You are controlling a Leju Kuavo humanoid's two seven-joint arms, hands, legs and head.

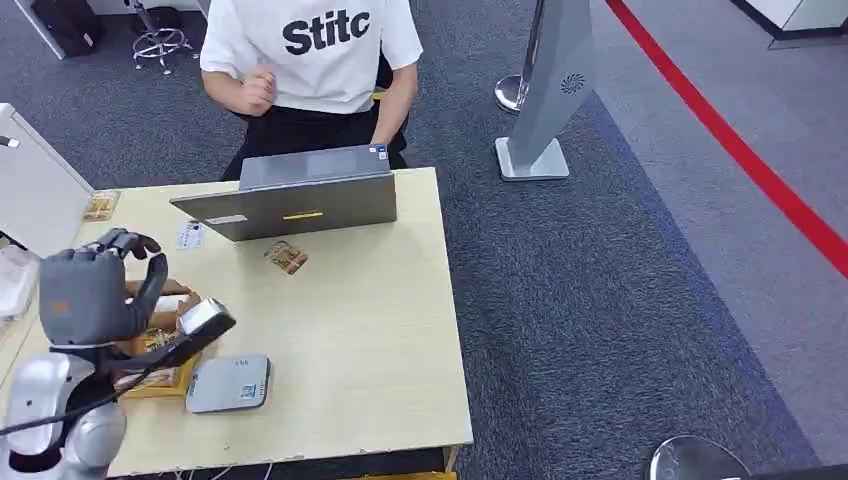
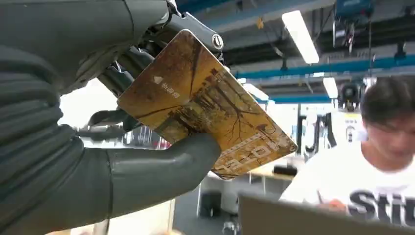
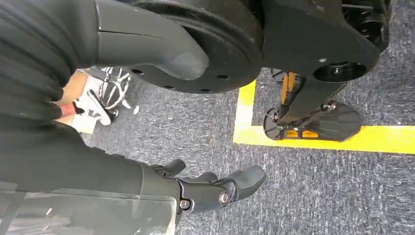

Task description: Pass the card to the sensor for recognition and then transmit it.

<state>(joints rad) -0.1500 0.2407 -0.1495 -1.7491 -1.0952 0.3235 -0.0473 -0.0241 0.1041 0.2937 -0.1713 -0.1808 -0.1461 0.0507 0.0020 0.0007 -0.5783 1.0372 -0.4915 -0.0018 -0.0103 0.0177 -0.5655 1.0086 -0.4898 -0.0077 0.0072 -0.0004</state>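
The left robot hand (image 2: 98, 147), a grey ribbed cover with a thick smooth thumb and darker fingers, is clamped on one flat, glossy card (image 2: 205, 105) printed in browns and golds with bare tree shapes; the thumb presses one face and the fingers back the other, and the card juts out past the thumb. From the head view this robot hand (image 1: 95, 290) is raised above the left part of the pale wooden surface (image 1: 370, 340), a rectangle with square edges. Near it on the surface lies one flat grey sensor (image 1: 228, 383) with rounded corners, close to the front edge. Two more brownish cards lie flat: one (image 1: 286, 257) just in front of the open grey laptop (image 1: 300, 200), another (image 1: 100, 206) near the far left edge. One person in a white T-shirt (image 1: 315, 45) sits behind the laptop. The surface's front right part lies bare, with dark grey carpet (image 1: 620, 300) beyond its edge. The right robot hand (image 3: 205, 188) hangs over the carpet, fingers loosely curled, holding nothing.
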